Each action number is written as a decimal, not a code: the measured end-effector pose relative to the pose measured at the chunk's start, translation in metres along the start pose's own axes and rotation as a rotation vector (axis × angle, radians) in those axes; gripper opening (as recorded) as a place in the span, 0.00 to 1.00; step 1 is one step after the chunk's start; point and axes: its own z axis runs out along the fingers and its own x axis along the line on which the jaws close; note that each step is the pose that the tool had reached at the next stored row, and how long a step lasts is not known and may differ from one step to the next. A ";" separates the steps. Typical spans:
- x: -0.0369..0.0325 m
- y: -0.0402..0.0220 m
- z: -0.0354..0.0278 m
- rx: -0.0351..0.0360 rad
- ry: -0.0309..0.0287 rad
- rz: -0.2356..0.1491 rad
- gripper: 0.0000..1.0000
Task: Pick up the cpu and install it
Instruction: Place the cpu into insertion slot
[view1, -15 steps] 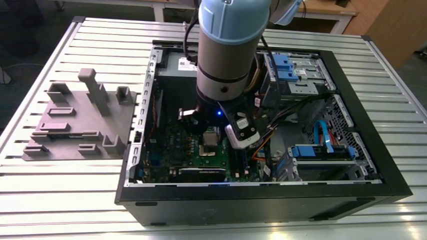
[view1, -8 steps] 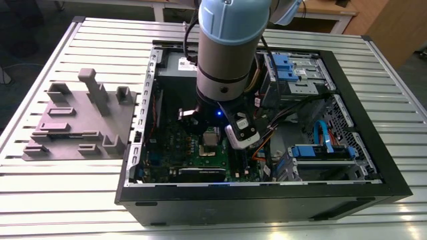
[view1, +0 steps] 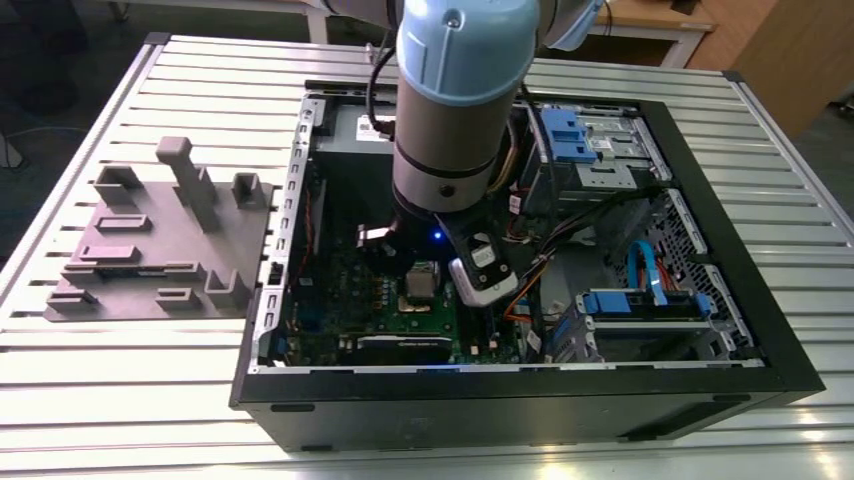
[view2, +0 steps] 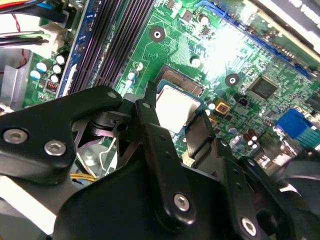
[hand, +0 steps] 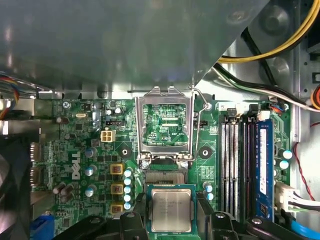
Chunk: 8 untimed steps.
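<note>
Shows a pale slatted metal table (view1: 120, 400) carrying a black open-sided computer case (view1: 534, 400), centre of the exterior view. Has a grey-and-blue robot arm (view1: 461, 100) reaching down into it over the green motherboard (hand: 85, 150). Finds, in the first wrist view, the black two-fingered gripper (hand: 170, 200) clamped narrowly on the small square silver-topped cpu (hand: 171, 210), just beside the open metal-framed socket (hand: 165, 172).
</note>
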 end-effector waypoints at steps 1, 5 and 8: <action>0.0000 -0.0003 0.0011 0.0001 0.0001 0.000 0.47; 0.0000 -0.0013 0.0022 0.0002 0.0001 0.000 0.47; 0.0000 -0.0015 0.0024 0.0001 0.0000 0.000 0.47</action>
